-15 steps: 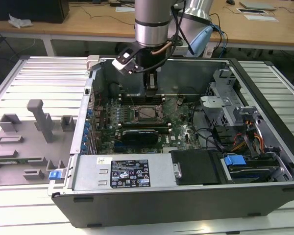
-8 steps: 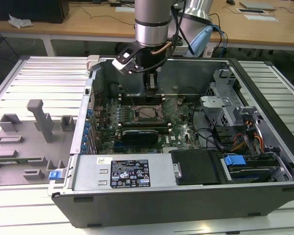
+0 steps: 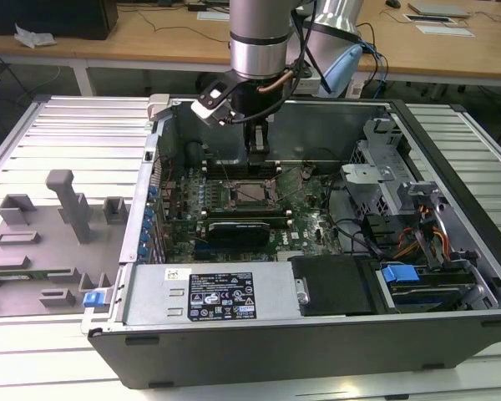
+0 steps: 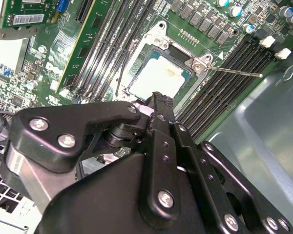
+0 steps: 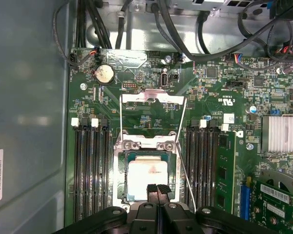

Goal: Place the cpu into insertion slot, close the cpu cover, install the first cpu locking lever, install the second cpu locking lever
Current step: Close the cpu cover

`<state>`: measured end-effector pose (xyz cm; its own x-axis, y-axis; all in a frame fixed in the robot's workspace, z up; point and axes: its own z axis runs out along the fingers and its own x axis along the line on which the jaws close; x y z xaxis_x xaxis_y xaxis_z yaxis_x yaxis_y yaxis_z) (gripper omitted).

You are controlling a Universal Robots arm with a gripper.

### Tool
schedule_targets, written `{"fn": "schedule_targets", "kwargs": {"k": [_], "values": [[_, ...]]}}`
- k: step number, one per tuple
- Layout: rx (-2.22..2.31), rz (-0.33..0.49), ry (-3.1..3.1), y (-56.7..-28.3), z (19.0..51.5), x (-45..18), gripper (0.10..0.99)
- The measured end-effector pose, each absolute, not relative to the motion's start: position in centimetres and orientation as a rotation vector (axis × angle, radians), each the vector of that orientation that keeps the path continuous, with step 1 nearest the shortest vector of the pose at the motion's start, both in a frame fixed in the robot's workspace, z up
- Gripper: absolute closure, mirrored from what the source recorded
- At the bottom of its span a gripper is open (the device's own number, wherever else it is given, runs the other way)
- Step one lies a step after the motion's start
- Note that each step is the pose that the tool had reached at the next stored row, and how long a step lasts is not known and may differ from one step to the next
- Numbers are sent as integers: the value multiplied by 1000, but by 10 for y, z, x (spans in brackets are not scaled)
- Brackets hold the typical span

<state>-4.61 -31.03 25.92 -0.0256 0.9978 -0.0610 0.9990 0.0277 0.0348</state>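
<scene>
The gripper (image 5: 157, 188) has its fingers pressed together with nothing between them, and the tips sit at the near edge of the cpu (image 5: 146, 176). The cpu lies flat inside the insertion slot (image 5: 123, 168), directly under the tool. Ahead of the tips the cpu cover (image 5: 153, 97) stands open on its hinge, and a thin locking lever (image 5: 188, 183) lies unlatched just beside the fingers. With the chip apparently seated, closing the cover looks like the step in hand. It probably goes best if the closed tips meet the cover's far bar squarely, staying off the chip's top and clear of that lever, so the frame lands flat on the rim. From the exterior view's left, a grey fixture tray (image 3: 46, 251), well off to the tool's side, carries grey blocks (image 3: 67, 200). The open computer case (image 3: 317, 342) around the tool holds the green circuit board (image 3: 305, 224) beneath it. A labelled power supply (image 3: 221, 292) sits in front, and a metal drive cage (image 3: 384, 180) lies toward the exterior view's right.
</scene>
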Motion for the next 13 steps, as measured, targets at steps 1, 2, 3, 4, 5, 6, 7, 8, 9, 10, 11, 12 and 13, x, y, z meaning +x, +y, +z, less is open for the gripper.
{"fn": "schedule_targets", "kwargs": {"k": [1,2,3,4,5,6,7,8,9,10,11,12,13], "values": [[2144,-27,2202,-310,260,-46,980],[2144,-27,2202,-310,261,-46,980],[2144,-26,2202,-310,262,-46,980],[2144,-27,2202,-310,262,-46,980],[2144,-27,2202,-310,263,-46,980],[2144,-26,2202,-310,263,-46,980],[2144,-26,2202,-310,263,-46,980],[2144,-26,2202,-310,263,-46,980],[2144,-27,2202,-310,263,-46,980],[2144,-27,2202,-310,263,-44,980],[2144,-26,2202,-310,263,-41,980],[2144,-26,2202,-310,263,-37,980],[2144,-26,2202,-310,263,-34,980]]}}
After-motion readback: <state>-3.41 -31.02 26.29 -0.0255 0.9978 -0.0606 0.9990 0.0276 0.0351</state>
